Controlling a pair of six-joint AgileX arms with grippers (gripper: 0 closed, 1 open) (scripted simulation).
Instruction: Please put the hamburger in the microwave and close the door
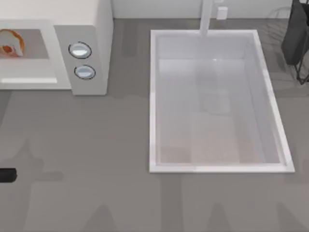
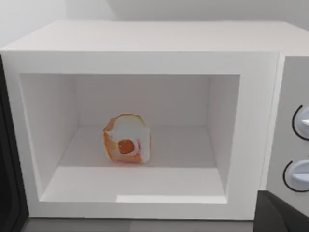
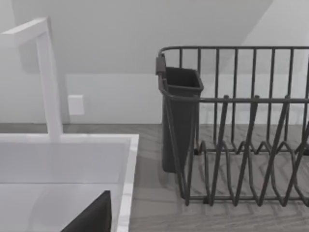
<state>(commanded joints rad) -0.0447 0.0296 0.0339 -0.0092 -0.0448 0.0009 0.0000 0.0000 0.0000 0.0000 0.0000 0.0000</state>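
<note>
Left gripper (image 1: pixel 6 175) sits at the top view's left edge, low over the bench (image 1: pixel 96 145), as a small dark stub; whether its jaws are open or closed can't be told. A dark corner in the left wrist view is possibly part of that gripper. It faces the microwave (image 2: pixel 145 43), which stands at the bench's far left w/ its cavity open. The hamburger (image 2: pixel 126 139) rests on the cavity floor, left of centre and apart from the walls, red-orange patch facing the opening. Two round knobs (image 1: pixel 80 50) sit on the side panel right of the cavity. A dark strip at the left wrist view's edge, beside the cavity, is the door (image 2: pixel 9 193), swung open.

Right arm is parked at the bench's far right by the dish rack (image 3: pixel 241 145); its jaws can't be judged either. A dark cup (image 3: pixel 179 121) hangs on the rack's end. Between rack and microwave lies the white sink (image 1: pixel 154 96), w/ a faucet (image 1: pixel 206 19) at its back rim.
</note>
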